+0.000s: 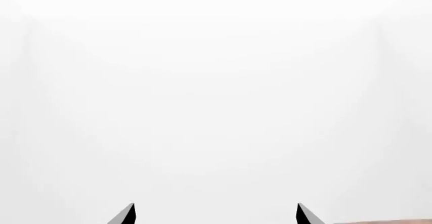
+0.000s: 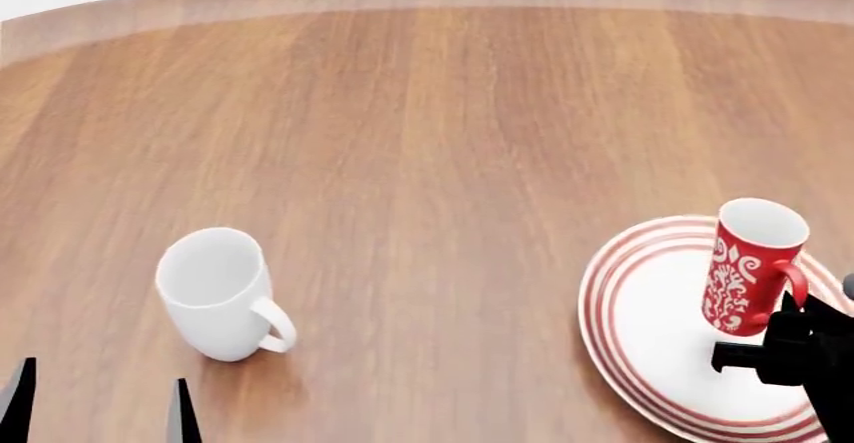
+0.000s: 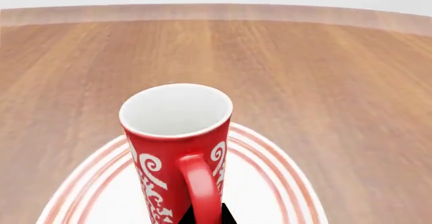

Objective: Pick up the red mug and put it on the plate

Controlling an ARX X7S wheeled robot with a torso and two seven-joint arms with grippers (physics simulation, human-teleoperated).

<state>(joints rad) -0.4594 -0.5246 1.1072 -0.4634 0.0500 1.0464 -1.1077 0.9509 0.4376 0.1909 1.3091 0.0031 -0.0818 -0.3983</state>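
Red mug (image 2: 750, 268): upright over the plate (image 2: 641, 333), at my 2 o'clock, my right pincer (image 2: 774, 348) clamped on its handle for placing. Left pincer (image 2: 100, 403) apart, idle.

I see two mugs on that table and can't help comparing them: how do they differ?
The red mug is red with white swirls; the white mug is plain. The red mug looks taller and slimmer, the white mug squatter. The red mug is on or just over the plate, with the right pincer at its handle; the white mug stands alone on the table. Both are upright, empty, with loop handles.
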